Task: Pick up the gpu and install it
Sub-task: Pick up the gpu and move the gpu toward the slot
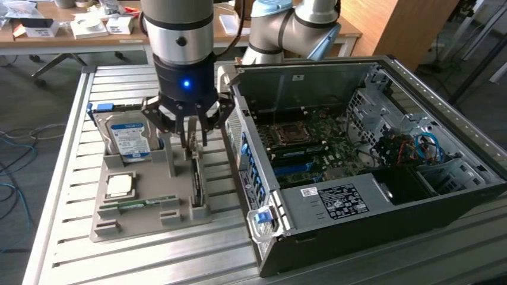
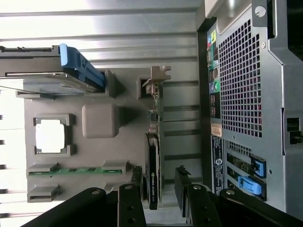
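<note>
Hovering over the grey fixture (image 1: 139, 222), the end effector (image 1: 194, 144) has its fingers spread apart, one on each side of the gpu (image 1: 196, 181) and gripping nothing. In the wrist view the fingers (image 2: 136, 182) flank the card's black part, with a gap on both sides.

The gpu (image 2: 152, 165) stands on edge in a fixture slot, its metal bracket (image 2: 154, 78) at the far end. Only its thin edge shows, so the board face is hidden. Pale lettering on the black part is too small to read. In the exterior view the fingers cover its upper end.

A hard drive (image 1: 129, 138) with a blue-and-white label leans in the next bay, its writing illegible. The wrist view cuts it off at the frame edge. A processor (image 1: 120, 186) and a green memory stick (image 1: 146, 203) lie in the fixture's shallow pockets.

The fixture sits on the slatted metal worktop (image 1: 63, 148), toward its edge at the exterior view's left. Just beside it stands the open computer case (image 1: 364, 166), and only a narrow strip of worktop separates them. A white label (image 1: 341, 200) inside the case cannot be read.
</note>
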Robot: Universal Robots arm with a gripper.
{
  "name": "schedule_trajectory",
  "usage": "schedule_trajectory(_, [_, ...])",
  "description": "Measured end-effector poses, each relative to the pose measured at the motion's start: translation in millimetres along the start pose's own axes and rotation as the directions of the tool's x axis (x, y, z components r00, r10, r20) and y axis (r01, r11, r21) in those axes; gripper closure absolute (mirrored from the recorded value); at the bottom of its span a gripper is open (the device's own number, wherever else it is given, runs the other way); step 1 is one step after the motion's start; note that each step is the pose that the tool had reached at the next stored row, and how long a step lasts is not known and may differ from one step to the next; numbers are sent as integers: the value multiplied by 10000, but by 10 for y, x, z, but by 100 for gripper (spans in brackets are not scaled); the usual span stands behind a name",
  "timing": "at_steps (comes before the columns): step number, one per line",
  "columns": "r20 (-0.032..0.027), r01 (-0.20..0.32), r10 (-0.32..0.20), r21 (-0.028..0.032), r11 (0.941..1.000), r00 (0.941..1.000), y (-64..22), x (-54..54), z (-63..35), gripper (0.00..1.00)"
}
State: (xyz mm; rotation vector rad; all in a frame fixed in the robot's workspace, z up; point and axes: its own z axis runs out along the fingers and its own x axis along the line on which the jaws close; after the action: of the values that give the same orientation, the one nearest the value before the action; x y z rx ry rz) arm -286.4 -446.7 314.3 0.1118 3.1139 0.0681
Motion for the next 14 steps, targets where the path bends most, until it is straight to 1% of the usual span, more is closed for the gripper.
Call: schedule_trajectory(14, [0,-5,5,0,10000,10000,-11,6,249,58])
